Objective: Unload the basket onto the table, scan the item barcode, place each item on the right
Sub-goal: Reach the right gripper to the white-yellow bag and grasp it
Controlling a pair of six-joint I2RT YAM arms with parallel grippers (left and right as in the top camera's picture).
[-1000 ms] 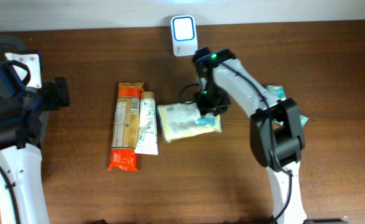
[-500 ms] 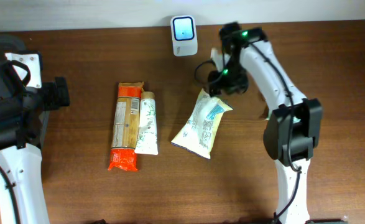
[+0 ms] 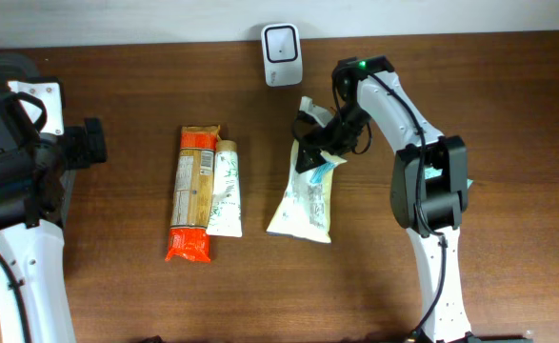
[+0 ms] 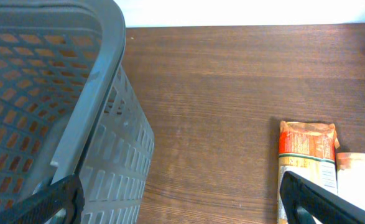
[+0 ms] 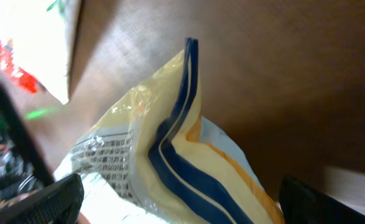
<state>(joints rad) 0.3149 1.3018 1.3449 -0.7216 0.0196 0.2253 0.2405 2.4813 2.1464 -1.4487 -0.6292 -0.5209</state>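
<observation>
The item, a yellow pouch (image 3: 303,195) with blue stripes, is held up with its top end pointing toward the white scanner (image 3: 282,41) at the back edge. My right gripper (image 3: 319,143) holds it by that top end. In the right wrist view the pouch (image 5: 170,155) fills the space between the wide-spread fingers of that gripper (image 5: 182,199), and its printed foil seam faces the camera. At the left, my left gripper (image 4: 182,199) is open over bare table with nothing between its fingers.
An orange cracker pack (image 3: 191,191) and a white tube (image 3: 226,186) lie side by side left of the pouch. A grey mesh basket (image 4: 45,93) stands at the table's far left, close to the left gripper.
The right gripper is still closed on the pouch. It swung the pouch from lying crosswise to pointing toward the scanner, and the pouch now is held lengthwise in the gripper. The left arm has not moved.
</observation>
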